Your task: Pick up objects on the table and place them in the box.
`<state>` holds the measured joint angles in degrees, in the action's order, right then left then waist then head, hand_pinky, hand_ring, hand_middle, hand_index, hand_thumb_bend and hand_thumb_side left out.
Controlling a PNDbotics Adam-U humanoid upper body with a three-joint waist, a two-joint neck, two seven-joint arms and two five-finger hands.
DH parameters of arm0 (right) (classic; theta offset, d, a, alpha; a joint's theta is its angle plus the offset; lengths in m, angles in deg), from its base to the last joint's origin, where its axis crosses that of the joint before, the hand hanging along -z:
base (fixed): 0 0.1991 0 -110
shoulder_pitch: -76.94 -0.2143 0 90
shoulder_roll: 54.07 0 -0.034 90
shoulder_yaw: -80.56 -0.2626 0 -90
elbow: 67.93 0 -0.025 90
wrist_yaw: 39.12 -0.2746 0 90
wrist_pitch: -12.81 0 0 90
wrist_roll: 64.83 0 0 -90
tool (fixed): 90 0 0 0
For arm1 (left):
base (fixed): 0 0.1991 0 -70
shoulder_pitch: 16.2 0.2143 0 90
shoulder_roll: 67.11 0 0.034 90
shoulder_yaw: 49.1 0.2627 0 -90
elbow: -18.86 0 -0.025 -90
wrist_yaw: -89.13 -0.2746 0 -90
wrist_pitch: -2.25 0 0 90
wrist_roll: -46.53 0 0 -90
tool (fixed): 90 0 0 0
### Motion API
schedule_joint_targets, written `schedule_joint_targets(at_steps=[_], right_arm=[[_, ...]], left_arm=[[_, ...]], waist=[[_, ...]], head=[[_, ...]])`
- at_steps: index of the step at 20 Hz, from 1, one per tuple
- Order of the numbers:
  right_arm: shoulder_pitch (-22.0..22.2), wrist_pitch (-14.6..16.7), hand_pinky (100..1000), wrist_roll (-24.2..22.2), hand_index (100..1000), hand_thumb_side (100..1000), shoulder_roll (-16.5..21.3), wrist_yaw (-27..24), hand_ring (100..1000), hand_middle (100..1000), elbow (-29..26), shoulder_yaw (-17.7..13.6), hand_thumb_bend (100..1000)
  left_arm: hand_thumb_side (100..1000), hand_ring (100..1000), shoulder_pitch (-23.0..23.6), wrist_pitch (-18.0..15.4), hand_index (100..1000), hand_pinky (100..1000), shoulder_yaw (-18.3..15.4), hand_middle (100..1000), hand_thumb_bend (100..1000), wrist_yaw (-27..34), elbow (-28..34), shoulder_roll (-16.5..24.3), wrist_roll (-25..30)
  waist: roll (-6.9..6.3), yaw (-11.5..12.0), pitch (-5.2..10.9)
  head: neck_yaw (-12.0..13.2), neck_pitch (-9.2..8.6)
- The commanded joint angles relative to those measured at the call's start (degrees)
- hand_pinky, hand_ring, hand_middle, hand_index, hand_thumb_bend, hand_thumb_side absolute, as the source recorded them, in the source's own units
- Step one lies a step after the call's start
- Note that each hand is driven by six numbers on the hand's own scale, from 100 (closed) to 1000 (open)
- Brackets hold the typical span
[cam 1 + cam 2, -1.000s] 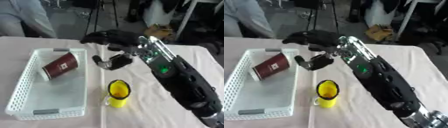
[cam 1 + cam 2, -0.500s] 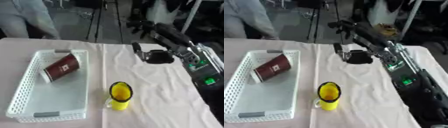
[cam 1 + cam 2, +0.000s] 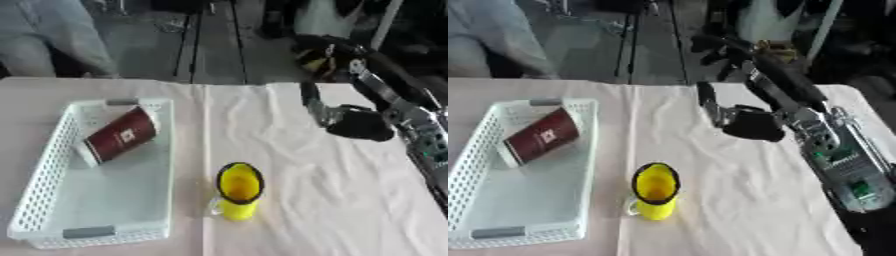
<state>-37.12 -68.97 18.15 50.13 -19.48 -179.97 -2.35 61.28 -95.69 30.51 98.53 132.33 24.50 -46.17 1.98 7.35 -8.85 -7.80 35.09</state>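
A dark red cup (image 3: 121,135) with a white rim lies on its side in the far half of the white mesh basket (image 3: 52,215) at the left. A yellow mug (image 3: 237,191) stands upright on the cloth just right of the basket's near end. My right hand (image 3: 750,124) hovers over the cloth to the right of and beyond the mug. It is open, its thumb (image 3: 707,101) sticks out toward the basket, and it holds nothing. My left hand does not show.
A white cloth (image 3: 297,200) covers the table. My right forearm (image 3: 842,165) runs along the right side down to the lower corner. Beyond the far table edge are tripod legs (image 3: 188,35) and a seated person at the upper left.
My right hand has drawn back from beside the basket to the right and farther away, holding nothing. The cup and the mug have stayed where they were.
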Motion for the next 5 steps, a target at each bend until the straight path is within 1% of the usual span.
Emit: schedule_joint_targets(at_steps=[1,5], right_arm=[[-0.1,0.1,593,0.5,988,451,2.1,-3.4,781,839,-1.1,-1.2,100],[0.2,0.0,589,-0.6,988,462,2.4,-7.1,779,834,-1.3,-2.1,100]], left_arm=[[853,835,-0.3,-0.1,807,542,-0.5,781,548,-0.5,1.1,0.6,0.4],[847,828,-0.3,-0.3,805,541,-0.5,775,550,-0.6,1.1,0.5,0.1]], waist=[[-0.3,0.1,0.67],[-0.51,-0.1,0.65]], head=[[0.1,-0.51],[0.2,-0.52]])
